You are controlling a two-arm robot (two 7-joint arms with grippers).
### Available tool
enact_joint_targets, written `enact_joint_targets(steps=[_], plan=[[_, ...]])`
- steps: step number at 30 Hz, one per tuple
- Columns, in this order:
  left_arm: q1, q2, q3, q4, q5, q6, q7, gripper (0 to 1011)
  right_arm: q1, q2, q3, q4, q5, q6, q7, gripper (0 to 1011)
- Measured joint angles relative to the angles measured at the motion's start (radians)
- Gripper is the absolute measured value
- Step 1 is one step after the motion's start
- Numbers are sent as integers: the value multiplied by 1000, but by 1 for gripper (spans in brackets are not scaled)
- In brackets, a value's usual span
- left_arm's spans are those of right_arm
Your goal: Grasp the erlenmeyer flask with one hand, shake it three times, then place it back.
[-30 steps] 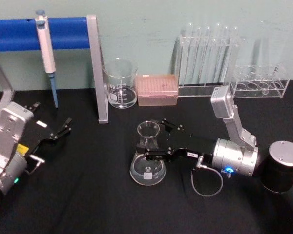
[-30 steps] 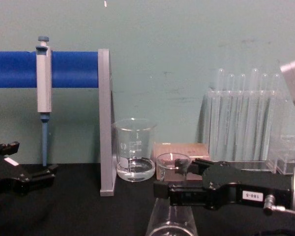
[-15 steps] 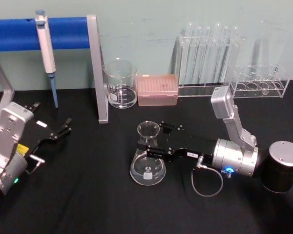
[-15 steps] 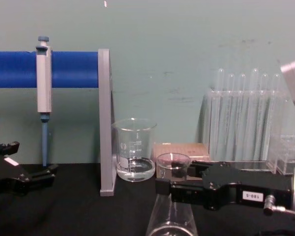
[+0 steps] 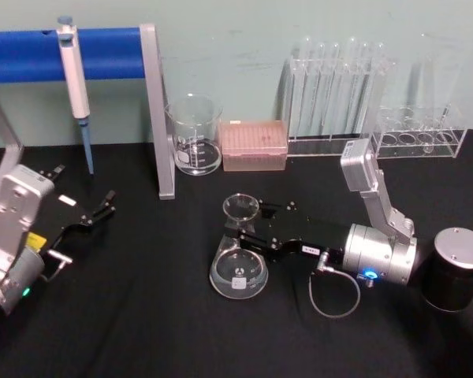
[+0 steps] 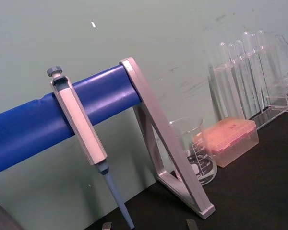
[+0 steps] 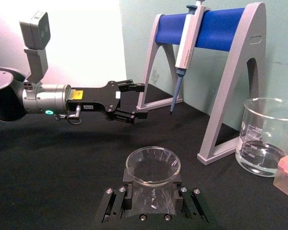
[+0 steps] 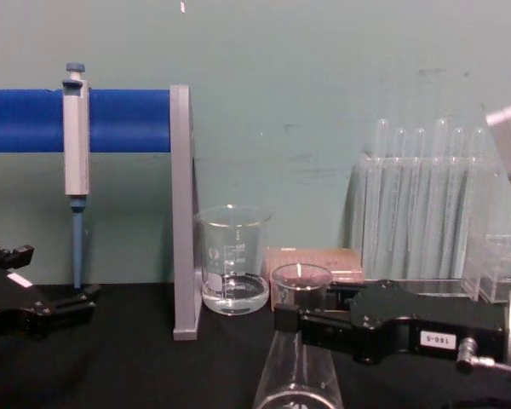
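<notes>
The erlenmeyer flask (image 5: 238, 272), clear glass with a wide base and a narrow neck, stands on the black table near its middle. My right gripper (image 5: 248, 230) reaches in from the right and is shut on the flask's neck just below the rim. In the right wrist view the neck of the flask (image 7: 152, 165) sits tight between the two black pads (image 7: 129, 191). The chest view shows the flask (image 8: 296, 383) low in the middle, with the right gripper (image 8: 302, 328) across its neck. My left gripper (image 5: 94, 214) rests open at the left of the table, holding nothing.
A beaker (image 5: 195, 138) with a little liquid and a pink tip box (image 5: 254, 146) stand behind the flask. A blue stand's grey leg (image 5: 162, 118) and its hanging pipette (image 5: 75, 71) are at the back left. Test tube racks (image 5: 335, 90) line the back right.
My right gripper's fingers have closed in on the flask's neck. The flask has hardly shifted, and the left arm has stayed still.
</notes>
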Motion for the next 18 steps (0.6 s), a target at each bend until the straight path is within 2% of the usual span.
enact_joint_targets(steps=[18], plan=[[0, 0, 0, 0, 0, 0, 0, 1001, -4, 4, 1, -12, 2, 3, 1, 449]])
